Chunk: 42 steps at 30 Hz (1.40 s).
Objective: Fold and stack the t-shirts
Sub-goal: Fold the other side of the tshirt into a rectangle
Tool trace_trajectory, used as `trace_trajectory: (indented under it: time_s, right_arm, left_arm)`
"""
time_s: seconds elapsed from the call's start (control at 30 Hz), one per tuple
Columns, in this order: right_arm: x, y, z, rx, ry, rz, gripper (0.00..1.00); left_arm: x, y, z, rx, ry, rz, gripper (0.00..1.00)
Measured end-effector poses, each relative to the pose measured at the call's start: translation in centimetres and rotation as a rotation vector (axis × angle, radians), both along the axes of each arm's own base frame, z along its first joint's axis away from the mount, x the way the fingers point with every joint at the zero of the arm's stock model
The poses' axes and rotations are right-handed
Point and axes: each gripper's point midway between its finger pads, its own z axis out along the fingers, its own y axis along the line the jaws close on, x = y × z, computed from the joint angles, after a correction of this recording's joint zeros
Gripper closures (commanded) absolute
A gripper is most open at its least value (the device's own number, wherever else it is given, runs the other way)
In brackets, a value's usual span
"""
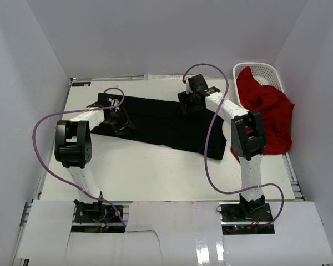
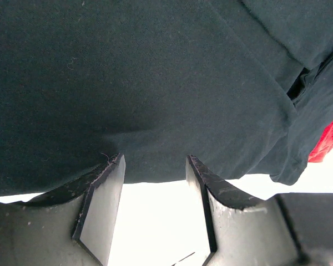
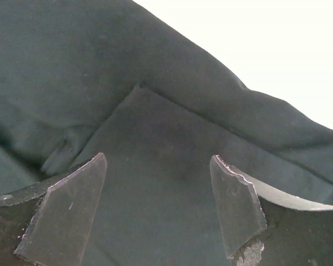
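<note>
The black t-shirt [image 1: 166, 124] lies flat on the surface [image 1: 155, 177] as a long, narrow band, so I judge that its lengthwise folds are made and the fold across its length is the step now in hand. Its long axis runs from left to right across the surface, a little slanted, with the right end nearer to the arm bases than the left end. Which end is the collar and which is the hem I cannot tell. The left jaws stand at the left end of the band, about half open. In the left wrist view their tips reach just over the cloth edge and both cloth and bare surface show between them, but they hold nothing. The right jaws hang over the rear edge near the middle of the band, spread wide above the black cloth and also holding nothing. The next move, I think, calls for pinching the corners of one end and carrying that end over the other without dragging the layers below. The red t-shirt [image 1: 269, 111] is not yet folded. It hangs crumpled over the white basket [image 1: 261, 69] at the right rear, near the right end of the black one.
</note>
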Motion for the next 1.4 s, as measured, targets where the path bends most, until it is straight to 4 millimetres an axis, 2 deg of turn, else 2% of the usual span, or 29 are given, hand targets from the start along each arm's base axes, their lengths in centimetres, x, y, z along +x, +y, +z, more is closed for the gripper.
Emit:
trace_trajectory:
  time_s: [0.17,0.23,0.3,0.4,0.43,0.53,0.63,0.7,0.77,0.87,1.1,1.4]
  right_arm:
    - [-1.6,-0.6,4.2,0.059,-0.066,-0.028,0.20]
    - [-3.4,-1.3,5.7,0.088,-0.069,-0.057,0.22]
    - [-5.8,-2.2,6.3,0.105,-0.045,-0.080,0.28]
    - [-9.0,-3.3,5.4,0.115,0.022,-0.113,0.51]
    - [-10.0,-3.6,4.8,0.110,0.054,-0.122,0.72]
    - [-13.3,-4.7,2.0,0.091,0.169,-0.155,0.91]
    - [-16.4,-5.8,-0.1,0.068,0.270,-0.191,0.92]
    - [-18.2,-6.5,-0.6,0.060,0.315,-0.211,0.92]
    - [-19.3,-6.9,-0.8,0.061,0.333,-0.228,0.92]
    - [-20.7,-7.5,-1.1,0.063,0.352,-0.248,0.92]
    - [-21.7,-8.4,-2.4,0.040,0.388,-0.290,0.92]
    - [-21.6,-11.4,-4.2,-0.029,0.405,-0.387,0.92]
  left_arm:
    - [0.0,0.2,0.3,0.011,0.004,-0.008,0.42]
    - [0.6,0.4,0.9,0.020,-0.008,-0.015,0.41]
    - [1.6,0.7,1.6,0.028,-0.030,-0.018,0.41]
    - [2.9,2.0,2.4,0.033,-0.057,-0.006,0.41]
    - [3.2,2.7,2.6,0.033,-0.062,0.006,0.41]
    - [4.2,5.3,3.5,0.034,-0.080,0.058,0.41]
    - [5.5,7.9,4.4,0.043,-0.102,0.105,0.41]
    - [6.2,8.9,4.7,0.050,-0.117,0.120,0.41]
    - [6.5,9.2,4.5,0.052,-0.114,0.121,0.41]
    - [6.3,9.1,3.1,0.049,-0.079,0.115,0.41]
    - [5.7,8.8,-1.1,0.047,0.019,0.108,0.41]
    - [5.8,9.1,-1.2,0.065,0.016,0.113,0.41]
